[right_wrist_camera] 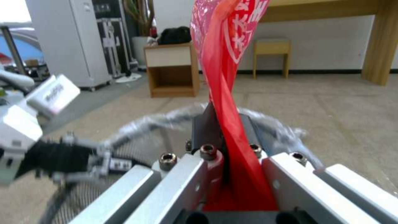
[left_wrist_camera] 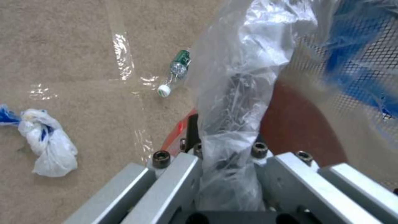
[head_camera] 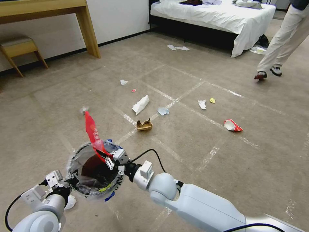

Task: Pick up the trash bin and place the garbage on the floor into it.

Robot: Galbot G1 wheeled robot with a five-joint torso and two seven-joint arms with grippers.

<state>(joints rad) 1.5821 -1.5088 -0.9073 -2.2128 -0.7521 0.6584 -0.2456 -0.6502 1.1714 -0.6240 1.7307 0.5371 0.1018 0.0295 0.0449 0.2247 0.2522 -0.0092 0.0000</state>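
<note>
My left gripper (head_camera: 71,181) is shut on the near rim of the trash bin (head_camera: 93,190), a small round bin with a crinkled clear liner (left_wrist_camera: 236,93), held above the floor (head_camera: 193,154). My right gripper (head_camera: 109,160) is shut on a long red wrapper (head_camera: 91,130) that stands up over the bin's mouth; in the right wrist view the wrapper (right_wrist_camera: 226,77) runs between the jaws. More garbage lies ahead: white crumpled paper (head_camera: 140,104), torn brown cardboard (head_camera: 144,125), a red-and-white wrapper (head_camera: 232,125), a tissue (head_camera: 201,103) and a yellow scrap (head_camera: 212,100).
A plastic bottle (left_wrist_camera: 176,71) and a knotted white bag (left_wrist_camera: 49,146) lie on the carpet below the bin. A bed (head_camera: 225,16) stands at the back, a wooden desk leg (head_camera: 88,29) and stool (head_camera: 19,48) at the back left. A person's legs (head_camera: 283,42) are at the far right.
</note>
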